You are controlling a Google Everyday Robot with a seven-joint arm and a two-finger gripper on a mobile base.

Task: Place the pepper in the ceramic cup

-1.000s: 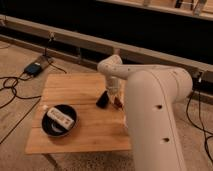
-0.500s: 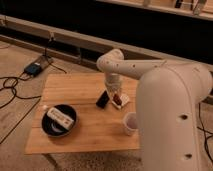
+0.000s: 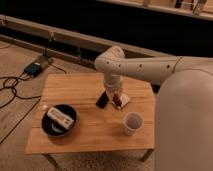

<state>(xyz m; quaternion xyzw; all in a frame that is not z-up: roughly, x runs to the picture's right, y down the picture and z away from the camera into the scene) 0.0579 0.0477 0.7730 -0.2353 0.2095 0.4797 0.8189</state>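
The small dark red-brown pepper [image 3: 117, 100] is held in my gripper above a small white flat pad [image 3: 123, 99] near the middle of the wooden table [image 3: 75, 87], just right of a flat black phone [image 3: 102, 99]. My gripper [image 3: 114, 94] points down from the white arm [image 3: 135, 67] and is shut on the pepper, well above the table. The pale white ceramic cup [image 3: 132, 122] stands upright and empty at the front right of the table, a short way in front and to the right of the pepper.
A wide black bowl [image 3: 48, 128] holding a white remote-like bar [image 3: 60, 118] sits at the table's front left. The arm's bulky white body [image 3: 185, 120] fills the right side. Cables and a dark box [image 3: 34, 67] lie on the floor to the left.
The arm's body has drawn back to the right, uncovering the cup. The gripper has risen with the pepper. The other objects on the table have not moved.
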